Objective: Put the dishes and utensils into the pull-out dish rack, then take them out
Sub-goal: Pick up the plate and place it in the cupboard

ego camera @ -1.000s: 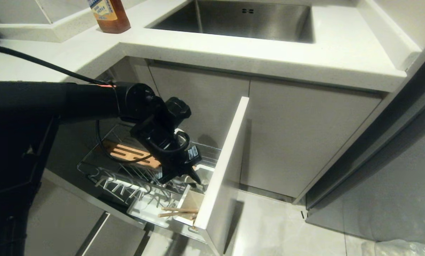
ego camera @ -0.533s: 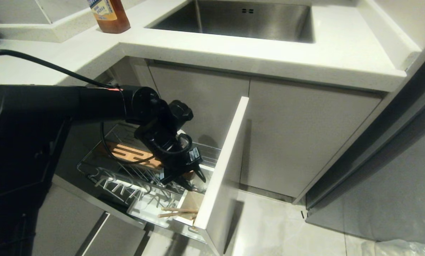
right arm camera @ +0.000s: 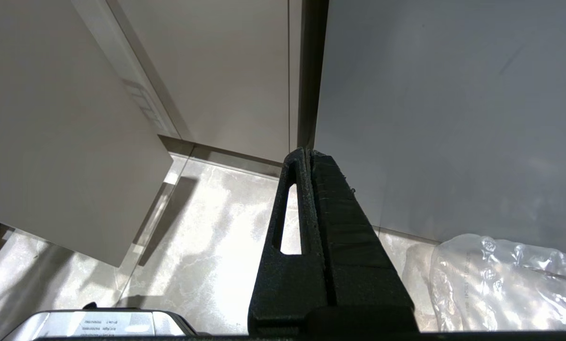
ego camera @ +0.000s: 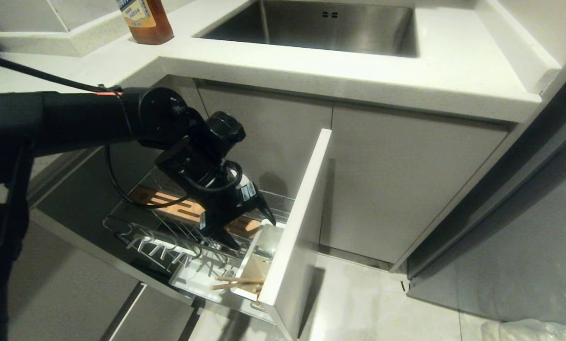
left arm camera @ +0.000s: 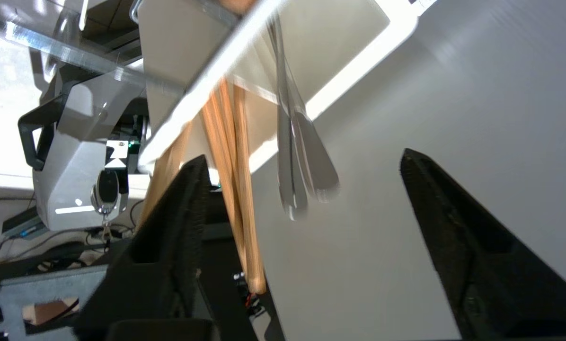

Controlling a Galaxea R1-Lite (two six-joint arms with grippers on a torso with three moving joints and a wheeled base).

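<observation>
The pull-out dish rack [ego camera: 136,237] stands drawn out under the counter, its pale front panel [ego camera: 302,213] towards me. Its white utensil caddy [ego camera: 252,263] holds the wooden chopsticks [ego camera: 238,282]. In the left wrist view the chopsticks [left arm camera: 235,189] and two silver utensils [left arm camera: 306,161] stand in the caddy [left arm camera: 321,42]. My left gripper [ego camera: 252,233] hangs just above the caddy, open, with nothing between its fingers [left arm camera: 458,237]. My right gripper [right arm camera: 306,154] is shut and empty, low over the floor. A white bowl in the rack is mostly hidden behind my left gripper.
A slotted wooden strip [ego camera: 169,206] and plate prongs [ego camera: 169,246] fill the rack behind the caddy. Above are the white counter [ego camera: 453,71], a steel sink [ego camera: 311,23] and an amber bottle [ego camera: 145,19]. Shut cabinet doors [ego camera: 396,189] lie to the right, and a plastic bag [right arm camera: 505,279] is on the floor.
The left gripper has gone from shut to open and has lifted a little above the caddy. The left arm has risen in the head view.
</observation>
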